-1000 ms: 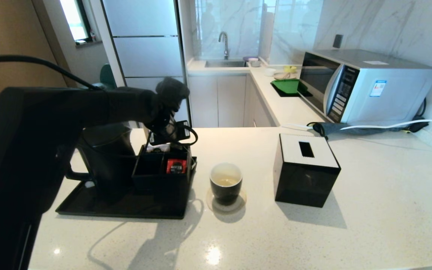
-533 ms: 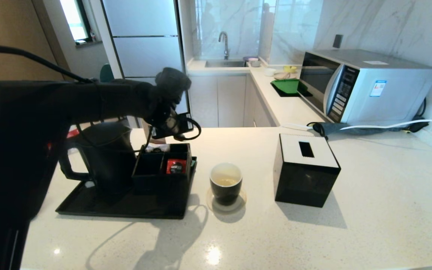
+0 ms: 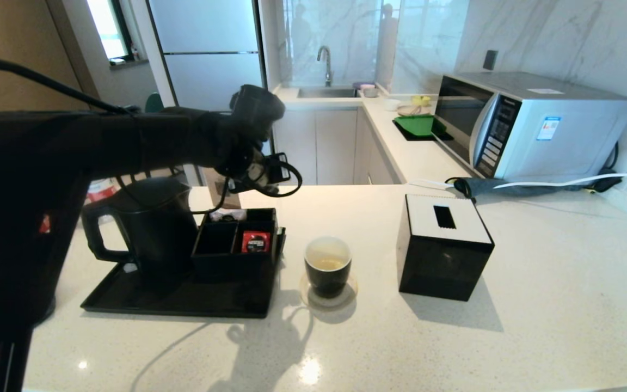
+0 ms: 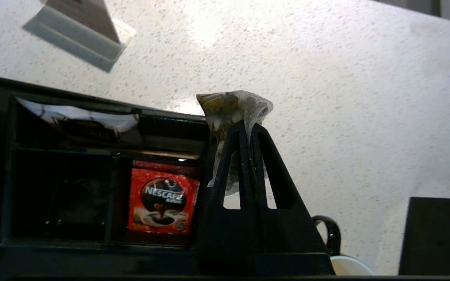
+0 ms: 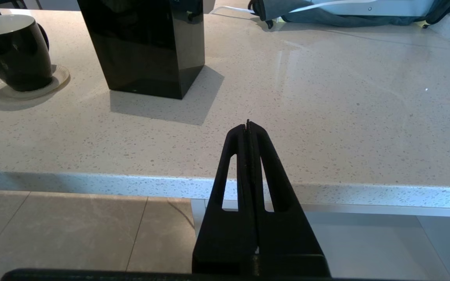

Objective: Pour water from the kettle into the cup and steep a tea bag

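**One tea bag held above the organiser**

We count one kettle (image 3: 153, 226), one cup (image 3: 328, 265) and one tea bag (image 4: 233, 113). The left end effector (image 4: 248, 127) is clenched on the tea bag, above the black organiser (image 3: 234, 242) on the tray (image 3: 128, 296). The cup stands on the worktop (image 3: 536, 305) between tray and black box (image 3: 443, 246), holding pale water (image 3: 328, 264). The right end effector (image 5: 247, 125) is clenched, empty, at the worktop's near edge, where wide room lies.

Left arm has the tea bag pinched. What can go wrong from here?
1. The left end effector pinches the tea bag only at its tips, with most of the pouch sticking out; it might slip free in transit.
2. The cup sits close beside the black organizer, so a low approach could clip either.
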Controlling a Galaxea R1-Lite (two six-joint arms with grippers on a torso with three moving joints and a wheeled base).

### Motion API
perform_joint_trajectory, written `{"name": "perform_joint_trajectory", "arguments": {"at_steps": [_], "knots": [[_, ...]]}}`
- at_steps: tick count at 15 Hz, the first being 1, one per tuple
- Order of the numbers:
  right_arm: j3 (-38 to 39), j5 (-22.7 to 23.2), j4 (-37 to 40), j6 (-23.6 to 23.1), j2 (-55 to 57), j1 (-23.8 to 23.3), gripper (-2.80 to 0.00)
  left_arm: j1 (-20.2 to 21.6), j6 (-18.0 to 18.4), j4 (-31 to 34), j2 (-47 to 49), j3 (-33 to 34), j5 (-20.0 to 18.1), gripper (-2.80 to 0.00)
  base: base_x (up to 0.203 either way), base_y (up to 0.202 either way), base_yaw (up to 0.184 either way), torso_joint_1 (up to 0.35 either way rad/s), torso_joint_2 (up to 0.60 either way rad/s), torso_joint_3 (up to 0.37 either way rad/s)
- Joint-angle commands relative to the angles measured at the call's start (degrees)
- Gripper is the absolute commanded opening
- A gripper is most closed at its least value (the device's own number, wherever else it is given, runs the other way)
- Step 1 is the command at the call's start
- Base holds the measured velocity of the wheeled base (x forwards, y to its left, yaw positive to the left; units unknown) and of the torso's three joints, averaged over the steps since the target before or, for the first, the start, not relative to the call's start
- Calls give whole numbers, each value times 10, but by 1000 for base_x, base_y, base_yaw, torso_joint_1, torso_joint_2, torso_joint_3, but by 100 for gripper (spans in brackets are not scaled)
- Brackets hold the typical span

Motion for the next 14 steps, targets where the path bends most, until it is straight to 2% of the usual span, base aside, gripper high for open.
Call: {"name": "perform_joint_trajectory", "arguments": {"at_steps": [1,5,10,14], "knots": [[0,0,0,0,1,0,-280,-2,-3,-5,-7,0,2,-280,0,0,0,0,0,0],[0,0,0,0,1,0,-280,-14,-9,-5,-18,-5,-2,-280,0,0,0,0,0,0],[0,0,0,0,1,0,-280,-18,-35,-5,-27,-16,-3,-280,0,0,0,0,0,0],[0,0,0,0,1,0,-280,-20,-37,-3,-40,-16,-4,-280,0,0,0,0,0,0]]}}
